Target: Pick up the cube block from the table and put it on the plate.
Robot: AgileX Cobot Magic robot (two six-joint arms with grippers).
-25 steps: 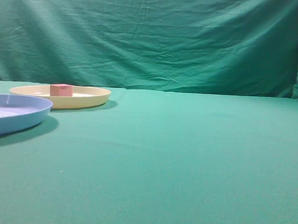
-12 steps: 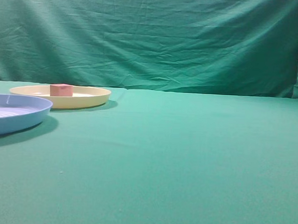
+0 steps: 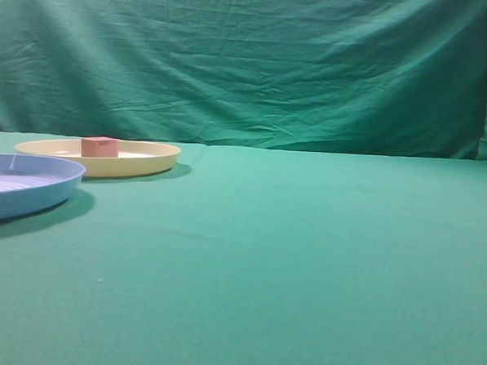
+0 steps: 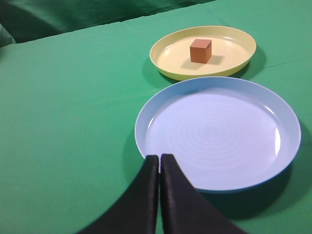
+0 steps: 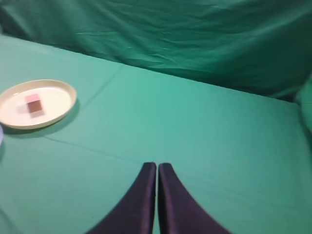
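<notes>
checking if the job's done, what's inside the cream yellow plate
The cube block sits inside the plate, near its middle, and nothing else shows there. The spot of plate under the cube is covered. The light blue plate holds nothing.

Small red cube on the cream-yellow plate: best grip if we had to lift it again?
Probably from straight above, tool fingers closing on two opposite side faces of the small red cube. It sits flat near the middle of the cream-yellow round plate, whose low rim blocks a low side approach.
</notes>
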